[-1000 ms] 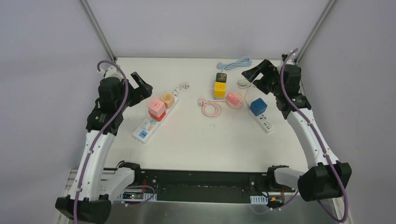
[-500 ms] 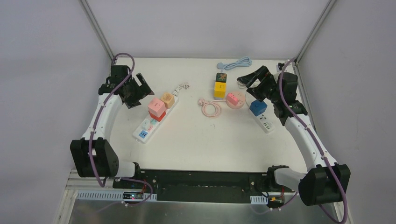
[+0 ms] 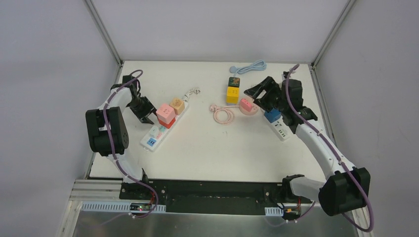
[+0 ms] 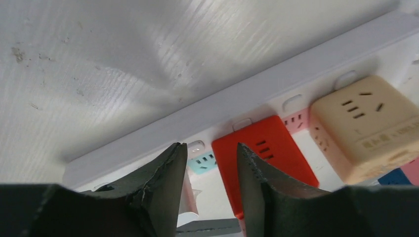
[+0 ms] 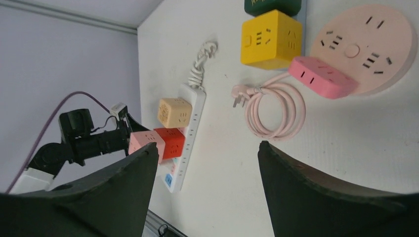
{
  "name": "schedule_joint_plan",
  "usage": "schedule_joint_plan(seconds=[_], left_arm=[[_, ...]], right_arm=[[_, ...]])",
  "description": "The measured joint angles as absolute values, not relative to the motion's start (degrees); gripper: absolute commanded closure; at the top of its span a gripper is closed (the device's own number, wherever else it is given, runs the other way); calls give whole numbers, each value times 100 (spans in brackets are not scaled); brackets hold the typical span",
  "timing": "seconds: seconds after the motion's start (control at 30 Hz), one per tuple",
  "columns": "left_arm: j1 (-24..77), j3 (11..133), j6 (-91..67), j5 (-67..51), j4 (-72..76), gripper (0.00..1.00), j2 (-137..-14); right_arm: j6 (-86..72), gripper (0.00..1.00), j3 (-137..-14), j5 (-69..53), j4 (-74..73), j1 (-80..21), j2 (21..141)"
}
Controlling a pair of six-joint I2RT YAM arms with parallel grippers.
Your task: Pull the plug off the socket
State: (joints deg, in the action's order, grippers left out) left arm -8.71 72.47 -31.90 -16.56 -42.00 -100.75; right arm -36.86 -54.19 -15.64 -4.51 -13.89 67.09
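Built from white tubular links [image 3: 318, 143], jointed with black motor housings [image 3: 101, 128], wired with purple cable [image 3: 114, 140] along each arm; tipped with dark matte tapered fingers [image 4: 158, 182], rough-edged.

The white bench [image 3: 207, 148] holds a long white power strip [image 3: 157, 133] on the left. Its white cord [image 3: 192, 92] is bunched up at the far end. Near the middle sit a yellow cube socket [image 3: 232, 94], a dark green cube [image 3: 234, 81] touching it behind, a light blue cord [image 3: 252, 66], a round pink socket [image 3: 252, 110] and a looped pink cord [image 3: 223, 115]. A second white power strip [image 3: 281, 131] lies on the right.
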Motion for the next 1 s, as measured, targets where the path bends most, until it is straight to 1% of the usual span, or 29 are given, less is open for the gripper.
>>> schedule_joint_plan(seconds=[0.27, 0.53, 0.57, 0.7, 0.77, 0.87, 1.0], left_arm=[[-939, 6692, -3229, -1903, -4075, 59, -9988], [-974, 5743, -3715, -2534, -3413, 63, -9432], [-961, 5570, -3830, -2685, -3304, 63, -9365], [-637, 5096, -4274, -3221, -2969, 63, -9240], [-419, 5013, -4397, -3312, -2860, 64, -9212], [-228, 5011, -4436, -3291, -2882, 64, -9181], [-217, 5203, -4320, -2928, -3225, 64, -9056]], right_arm=[[-3319, 25, -5784, -836, -913, -2432, 7214], [-3232, 23, -5946, -670, -932, -3033, 7762], [-3225, 21, -5979, -670, -930, -3114, 7856], [-3164, 6, -6158, -679, -937, -3476, 8235], [-3076, 1, -6285, -661, -956, -3691, 8423], [-2910, 0, -6525, -582, -1037, -4045, 8702], [-2729, 8, -6818, -464, -1098, -4460, 9030]])
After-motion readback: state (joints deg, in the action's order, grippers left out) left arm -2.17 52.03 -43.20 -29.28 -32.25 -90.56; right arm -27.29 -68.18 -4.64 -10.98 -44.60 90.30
